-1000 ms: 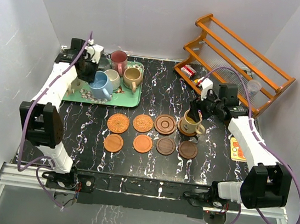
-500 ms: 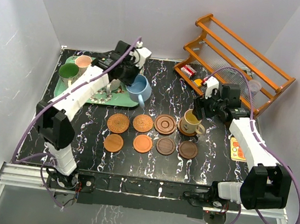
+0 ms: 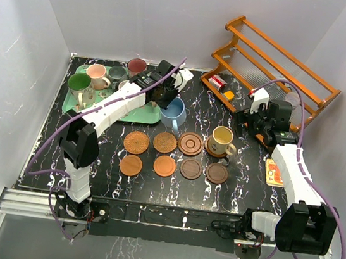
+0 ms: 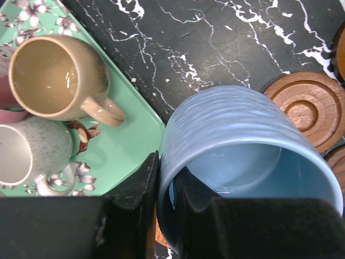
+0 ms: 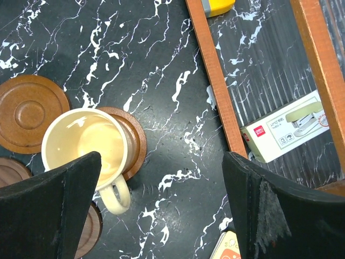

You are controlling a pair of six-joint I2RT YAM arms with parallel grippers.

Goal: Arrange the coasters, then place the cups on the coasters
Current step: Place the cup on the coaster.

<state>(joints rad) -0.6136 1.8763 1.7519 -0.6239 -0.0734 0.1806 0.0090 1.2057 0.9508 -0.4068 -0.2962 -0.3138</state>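
My left gripper (image 4: 164, 199) is shut on the rim of the light blue cup (image 4: 242, 140), one finger inside and one outside. The cup (image 3: 174, 112) hangs just off the tray's right corner, behind the coasters. Tan woven coasters (image 3: 136, 142) and dark brown coasters (image 3: 191, 168) lie in two rows mid-table. The yellow-cream cup (image 5: 86, 143) stands on a dark brown coaster (image 5: 133, 135) at the back row's right end. My right gripper (image 5: 161, 205) is open and empty, beside and above that cup, also visible from above (image 3: 247, 123).
The green tray (image 3: 74, 107) at the back left holds green (image 3: 79, 82), pink (image 3: 96, 74), grey-teal (image 3: 118, 73) and maroon (image 3: 136, 66) cups; a tan cup (image 4: 54, 75) shows close up. A wooden rack (image 3: 277, 66) stands back right, an orange card (image 3: 274, 173) beside my right arm.
My left arm has swung right, carrying the light blue cup off the tray toward the coasters. My right gripper opened, let go of the yellow-cream cup and drew back to the right.
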